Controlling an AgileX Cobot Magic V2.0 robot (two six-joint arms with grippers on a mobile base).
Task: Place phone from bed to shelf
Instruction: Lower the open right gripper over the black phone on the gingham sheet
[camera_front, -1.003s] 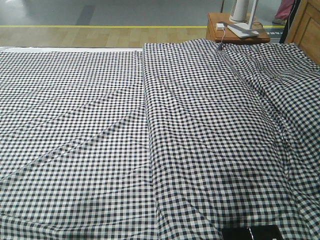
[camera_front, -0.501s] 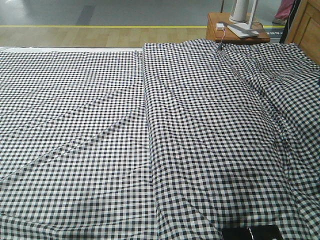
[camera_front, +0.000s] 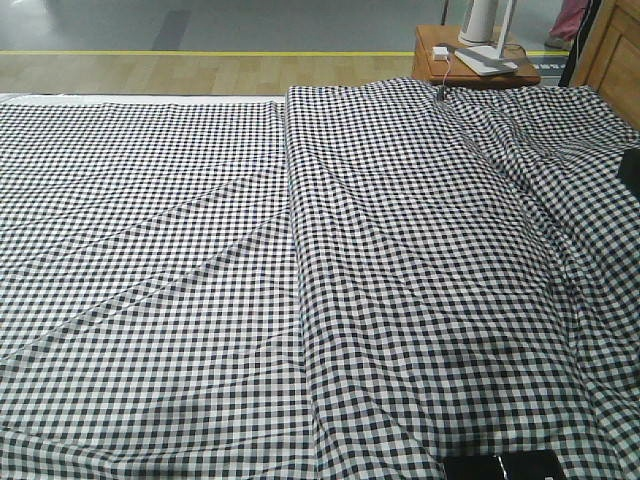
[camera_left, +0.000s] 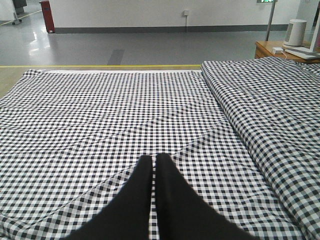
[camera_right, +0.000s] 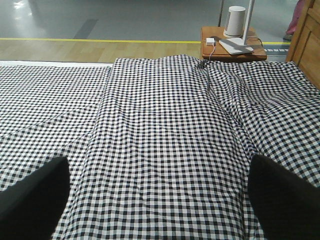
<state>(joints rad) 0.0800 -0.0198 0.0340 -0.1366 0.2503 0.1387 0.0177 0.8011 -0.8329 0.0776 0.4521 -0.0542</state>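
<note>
Checked bed (camera_front: 180, 250) wide and flat, phone (camera_front: 503, 467) at near edge, left hand (camera_left: 153, 161) closed, right hand (camera_right: 157, 162) spread wide

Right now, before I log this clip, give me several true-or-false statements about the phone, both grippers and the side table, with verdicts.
1. The phone lies on the bed, at the near edge of the front view. True.
2. The left gripper is spread wide. False: its fingers are pressed together with nothing between them.
3. The right gripper is open above the checked cloth. True.
4. The right gripper holds the phone. False: only cloth shows between its fingers.
5. A white cylinder stands on the side table beyond the bed. True.
</note>
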